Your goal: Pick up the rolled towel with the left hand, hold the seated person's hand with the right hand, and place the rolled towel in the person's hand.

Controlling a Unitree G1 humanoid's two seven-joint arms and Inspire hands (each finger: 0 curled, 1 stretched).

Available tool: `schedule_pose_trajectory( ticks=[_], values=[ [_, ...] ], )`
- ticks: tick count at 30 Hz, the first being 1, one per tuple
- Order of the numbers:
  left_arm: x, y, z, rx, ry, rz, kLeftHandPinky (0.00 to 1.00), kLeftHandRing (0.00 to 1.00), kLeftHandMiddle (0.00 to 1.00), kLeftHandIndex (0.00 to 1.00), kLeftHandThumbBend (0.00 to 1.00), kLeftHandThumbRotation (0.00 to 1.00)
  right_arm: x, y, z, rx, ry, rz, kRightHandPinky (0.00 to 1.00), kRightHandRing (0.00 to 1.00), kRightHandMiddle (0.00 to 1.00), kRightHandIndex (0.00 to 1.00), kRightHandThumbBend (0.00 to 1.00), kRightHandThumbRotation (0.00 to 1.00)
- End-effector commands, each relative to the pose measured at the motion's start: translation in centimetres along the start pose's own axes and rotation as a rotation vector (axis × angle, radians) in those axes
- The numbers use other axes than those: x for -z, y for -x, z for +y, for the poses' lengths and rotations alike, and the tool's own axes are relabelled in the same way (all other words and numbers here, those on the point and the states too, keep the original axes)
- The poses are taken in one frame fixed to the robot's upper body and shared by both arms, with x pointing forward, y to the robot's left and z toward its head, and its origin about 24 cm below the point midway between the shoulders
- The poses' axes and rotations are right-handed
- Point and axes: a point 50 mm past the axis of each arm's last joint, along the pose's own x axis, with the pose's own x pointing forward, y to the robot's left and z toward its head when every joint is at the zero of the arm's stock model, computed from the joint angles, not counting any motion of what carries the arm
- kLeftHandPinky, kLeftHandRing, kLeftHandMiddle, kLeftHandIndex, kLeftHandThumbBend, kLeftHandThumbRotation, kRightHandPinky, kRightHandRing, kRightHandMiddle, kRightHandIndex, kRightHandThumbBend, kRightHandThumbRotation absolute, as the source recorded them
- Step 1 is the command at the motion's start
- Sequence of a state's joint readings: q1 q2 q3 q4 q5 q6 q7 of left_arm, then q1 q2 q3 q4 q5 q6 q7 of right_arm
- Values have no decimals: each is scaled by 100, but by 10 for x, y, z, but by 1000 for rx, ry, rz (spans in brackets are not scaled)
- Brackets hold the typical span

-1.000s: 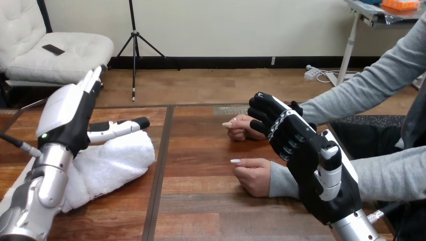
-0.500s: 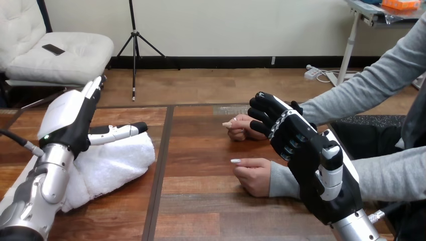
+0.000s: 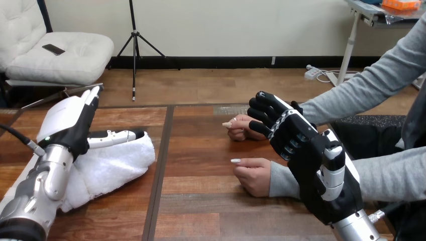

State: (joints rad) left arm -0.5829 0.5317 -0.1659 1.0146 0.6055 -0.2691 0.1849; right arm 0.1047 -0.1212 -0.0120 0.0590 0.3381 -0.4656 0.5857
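A white rolled towel (image 3: pixel 113 165) lies on the wooden table (image 3: pixel 201 150) at the left. My left hand (image 3: pixel 68 123) hovers just over its far end, open, with straight fingers pointing away and the thumb (image 3: pixel 118 136) stretched right along the towel's top edge. My right hand (image 3: pixel 301 150) is raised at the right, open, its fingers spread in front of the person's far hand (image 3: pixel 241 128); I cannot tell whether they touch. The person's near hand (image 3: pixel 253 175) rests curled on the table just left of my right palm.
A dark seam (image 3: pixel 160 170) runs front to back through the table between the towel and the person's hands. The person's grey-sleeved arms (image 3: pixel 382 175) reach in from the right edge.
My left hand has sunk lower toward the towel, its thumb now lying close along the towel's top edge. My right hand and the person's hands have stayed put.
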Motion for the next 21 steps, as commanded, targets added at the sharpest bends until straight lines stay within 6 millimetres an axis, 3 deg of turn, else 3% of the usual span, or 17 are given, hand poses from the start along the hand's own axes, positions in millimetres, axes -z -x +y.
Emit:
schedule_pose_trajectory(
  ticks=[1, 21],
  values=[
    [-17, -17, 25, -58, -54, -29, 98, 99, 100, 100, 100, 73, -12, -15, -4, -11, 34, -81, 90, 91, 90, 88, 100, 100],
    [-13, -20, 17, 0, -111, 33, 100, 100, 100, 100, 100, 75, -14, -14, -5, -7, 30, -79, 88, 91, 90, 88, 100, 100]
  ],
)
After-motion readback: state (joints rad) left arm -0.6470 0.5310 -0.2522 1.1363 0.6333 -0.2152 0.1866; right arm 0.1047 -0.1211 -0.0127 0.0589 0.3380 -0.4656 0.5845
